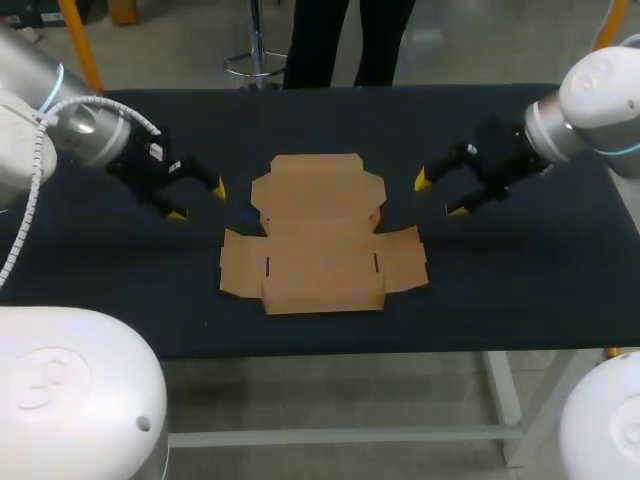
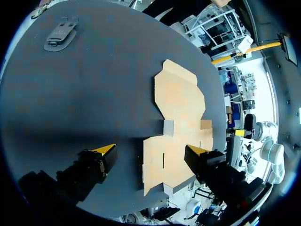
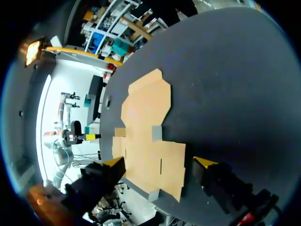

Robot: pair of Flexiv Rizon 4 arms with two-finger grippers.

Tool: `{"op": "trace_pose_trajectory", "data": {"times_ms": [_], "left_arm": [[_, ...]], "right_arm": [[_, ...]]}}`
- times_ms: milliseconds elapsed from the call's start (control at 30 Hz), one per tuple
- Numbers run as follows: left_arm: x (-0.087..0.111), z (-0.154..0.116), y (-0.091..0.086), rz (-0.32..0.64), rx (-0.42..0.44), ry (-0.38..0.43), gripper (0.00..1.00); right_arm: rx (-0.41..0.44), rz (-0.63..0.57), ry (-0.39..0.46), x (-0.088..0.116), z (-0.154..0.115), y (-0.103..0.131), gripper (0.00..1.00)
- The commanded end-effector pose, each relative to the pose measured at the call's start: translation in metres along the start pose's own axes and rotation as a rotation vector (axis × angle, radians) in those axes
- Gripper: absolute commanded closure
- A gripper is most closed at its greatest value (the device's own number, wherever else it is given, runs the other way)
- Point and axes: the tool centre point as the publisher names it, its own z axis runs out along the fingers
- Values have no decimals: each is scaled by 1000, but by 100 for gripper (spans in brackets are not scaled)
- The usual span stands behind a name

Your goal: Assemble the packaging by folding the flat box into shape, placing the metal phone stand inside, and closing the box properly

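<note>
The flat brown cardboard box (image 1: pixel 320 235) lies unfolded in the middle of the dark table, flaps spread out. My left gripper (image 1: pixel 198 200) hovers open just left of it, and my right gripper (image 1: pixel 440 195) hovers open just right of it; neither touches the cardboard. In the left wrist view the box (image 2: pixel 178 108) stretches ahead of the open left gripper (image 2: pixel 151 150), and the grey metal phone stand (image 2: pixel 60 35) lies flat far off beside it. The right wrist view has the box (image 3: pixel 148 122) ahead of the open right gripper (image 3: pixel 159 162). The stand does not show in the head view.
The dark cloth table (image 1: pixel 500 290) has bare room on both sides of the box and along its front edge. A person stands beyond the far edge, not reaching over it.
</note>
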Motion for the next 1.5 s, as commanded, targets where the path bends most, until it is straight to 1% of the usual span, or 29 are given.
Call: {"op": "trace_pose_trajectory", "data": {"times_ms": [33, 233, 300, 600, 1033, 1267, 1500], "left_arm": [[-1, 2, -12, 21, 0, -7, 0], [-2, -5, -27, 70, 16, -15, 0], [-3, -6, -32, 100, 11, -15, 0], [-5, -10, -50, 167, 33, -18, 0], [-9, -9, -74, 242, 39, 0, 0], [-9, -9, -88, 263, 38, -13, 0], [-9, -9, -88, 263, 38, -13, 0]], "right_arm": [[9, 0, 13, -2, 0, 5, 0], [10, 13, 25, -6, 5, 8, 0], [13, 14, 30, -8, 7, 10, 0], [5, 14, 58, -15, 21, 25, 0], [-10, -3, 92, -19, 43, 47, 0], [-13, 5, 101, -18, 56, 58, 0], [-18, 11, 113, -18, 63, 66, 0]]}}
